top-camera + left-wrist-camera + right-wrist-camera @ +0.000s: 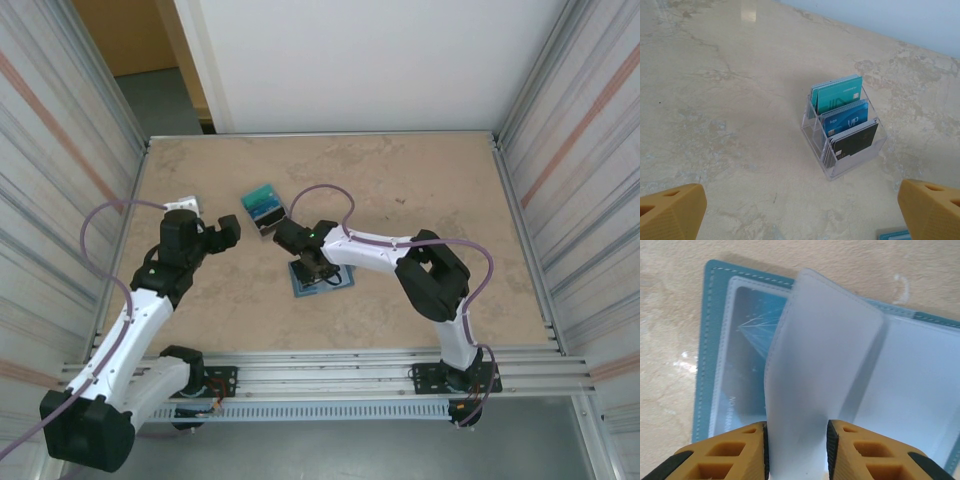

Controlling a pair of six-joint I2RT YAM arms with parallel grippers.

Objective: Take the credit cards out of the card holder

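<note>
Right wrist: teal card holder [704,365], frosted sleeve [820,355] curled.

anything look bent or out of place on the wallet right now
Yes: on the card holder, the clear inner sleeve is not lying flat. It is bowed upward, between the part-open fingers of the right gripper, with a card in the pocket beside it. Nothing looks torn.

The surface [715,100] looks like smooth beige stone with a faint sheen, and the box [852,162] is clear hard plastic around glossy plastic credit cards [840,97]. The card holder [702,340] is matt, stitched teal leatherette with a frosted sleeve [820,355] of soft translucent plastic. The right end effector [796,440] has matt orange plastic fingers [715,460].
</note>
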